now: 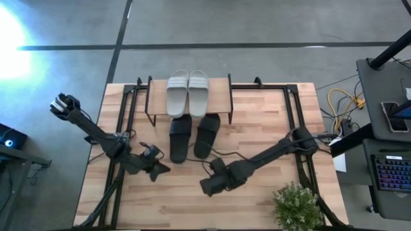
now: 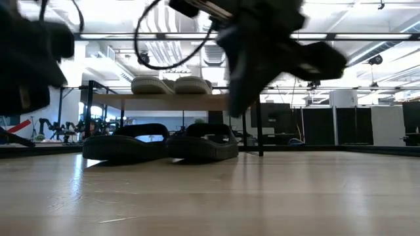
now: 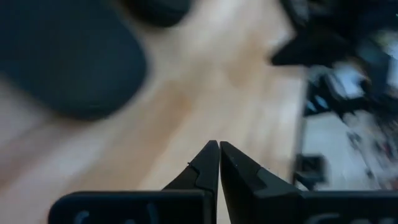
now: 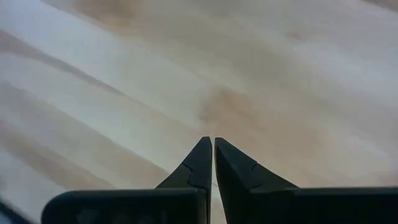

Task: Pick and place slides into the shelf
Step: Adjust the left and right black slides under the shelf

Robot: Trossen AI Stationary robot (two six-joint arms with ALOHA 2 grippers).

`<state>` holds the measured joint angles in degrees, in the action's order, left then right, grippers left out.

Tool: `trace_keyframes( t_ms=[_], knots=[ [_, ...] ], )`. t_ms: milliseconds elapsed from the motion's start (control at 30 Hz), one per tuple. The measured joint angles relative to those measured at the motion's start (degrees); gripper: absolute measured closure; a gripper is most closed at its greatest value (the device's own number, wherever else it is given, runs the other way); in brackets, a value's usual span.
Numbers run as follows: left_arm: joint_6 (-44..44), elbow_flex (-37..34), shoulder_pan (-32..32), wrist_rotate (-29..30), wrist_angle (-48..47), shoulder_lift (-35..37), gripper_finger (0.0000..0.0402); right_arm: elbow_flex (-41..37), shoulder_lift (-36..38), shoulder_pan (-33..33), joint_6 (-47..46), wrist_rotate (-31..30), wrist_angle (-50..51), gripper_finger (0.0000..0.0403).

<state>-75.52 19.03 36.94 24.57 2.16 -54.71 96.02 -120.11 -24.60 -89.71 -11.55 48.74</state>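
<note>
The pale grey pair of slides (image 1: 188, 93) lies side by side on the shelf's top board (image 1: 221, 96); the low view shows them on top (image 2: 172, 85). The black pair (image 1: 194, 135) rests on its soles on the table, toes under the shelf, heels toward the near edge (image 2: 161, 142). My left gripper (image 1: 162, 170) is shut, just left of and nearer than the black heels; its wrist view shows shut tips (image 3: 218, 149) and a black slide (image 3: 68, 62) blurred ahead. My right gripper (image 1: 204, 187) is shut over bare table, tips (image 4: 213, 144) together.
A potted plant (image 1: 297, 205) stands at the table's near right corner. Black frame rails (image 1: 294, 115) run along both sides of the table. Cables (image 1: 228, 156) trail over the wood near the right arm. Bare wood lies between the two grippers.
</note>
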Motion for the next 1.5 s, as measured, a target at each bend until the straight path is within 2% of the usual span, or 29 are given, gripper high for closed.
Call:
trace_keyframes(
  t_ms=[67,167,300,367,433,633,800,1100,1500],
  knots=[
    [-2.61,-0.77,-1.33,0.39,-2.02,-0.52,0.0402,-0.36,0.19,-0.74,-2.21,0.05,2.09,0.039],
    [-7.13,-0.9,-2.26,2.21,-10.72,-0.36,0.0402,-0.49,0.51,-1.6,-4.2,-0.02,3.93,0.039],
    [-11.61,-0.99,-2.84,8.45,-21.11,1.35,0.0402,-0.58,0.61,-2.36,-5.87,-0.28,5.25,0.039],
    [-10.99,-1.16,-4.04,9.88,-22.5,2.34,0.0402,-0.64,0.61,-2.45,-5.88,-0.37,5.05,0.039],
    [-9.07,-1.79,-6.24,9.65,-22.07,2.98,0.0402,-0.77,0.61,-2.43,-5.84,-0.52,5.09,0.039],
    [-1.16,-4.71,-14.72,3.22,-15.7,1.26,0.0402,-1.37,0.61,-2.02,-5.82,-2.03,5.14,0.039],
    [3.34,-4.81,-20.04,3.12,-14.66,-0.08,0.0402,-1.54,0.61,-1.86,-5.69,-2.03,5.08,0.039],
    [15.47,-4.81,-29.04,0.85,-5.55,-1.91,0.0402,-1.61,0.61,-1.86,-5.84,-2.03,5.11,0.039],
    [25.33,-4.81,-32.49,-2.59,3.9,-5.41,0.0402,-1.61,0.61,-1.88,-5.79,-2.08,5.11,0.039]
  ],
)
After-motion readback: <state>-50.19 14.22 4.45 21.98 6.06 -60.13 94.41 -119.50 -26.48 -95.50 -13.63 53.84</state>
